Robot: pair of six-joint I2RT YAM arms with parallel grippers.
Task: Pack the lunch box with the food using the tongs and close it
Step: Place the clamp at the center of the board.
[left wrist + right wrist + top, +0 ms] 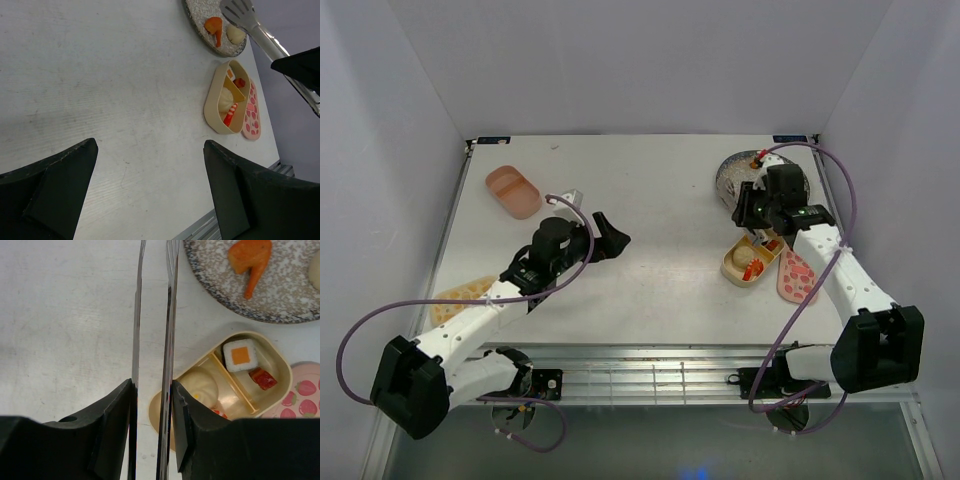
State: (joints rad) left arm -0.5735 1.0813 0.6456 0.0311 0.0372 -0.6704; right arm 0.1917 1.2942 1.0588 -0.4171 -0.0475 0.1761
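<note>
My right gripper (152, 387) is shut on the tongs (171, 315), whose two thin arms run forward slightly apart with nothing showing between them. In the left wrist view the tongs' head (240, 12) hangs over the plate. The tan lunch box tray (280, 365) lies just below the gripper; it holds a cream bun (200, 385), a white piece with an orange centre (240, 356) and a red piece (262, 378). Its pink lid (797, 275) lies beside it. An orange piece (250, 257) and a cream piece (235, 34) lie on the plate. My left gripper (605, 238) stands open at mid-table, holding nothing.
The grey speckled plate (735, 178) sits at the back right. A pink tray (513, 190) lies at the back left and a tan patterned lid (460, 295) near the left arm.
</note>
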